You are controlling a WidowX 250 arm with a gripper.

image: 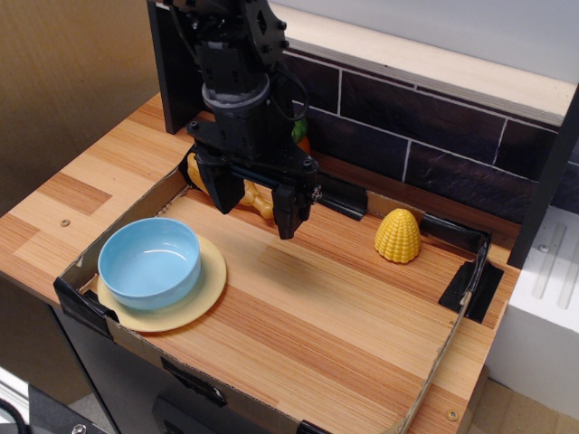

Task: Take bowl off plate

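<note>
1. at the near left, you see the bowl [149, 262] sitting upright on the plate [210, 291], inside the low cardboard edging [118, 210]; it is a little toward the plate's far left, so more yellow rim shows on the near right.
2. nothing of the task looks done: the bowl is on the plate, untouched.
3. further right and farther back, the gripper [256, 206] hangs above the wooden table [335, 316], well apart from the bowl, its jaws spread and empty.
4. what is left for you, i judge: reach left, take the bowl's rim, lift it clear, set it on bare wood.
5. at the far right stands a yellow corn toy [398, 236], out of the way.
</note>
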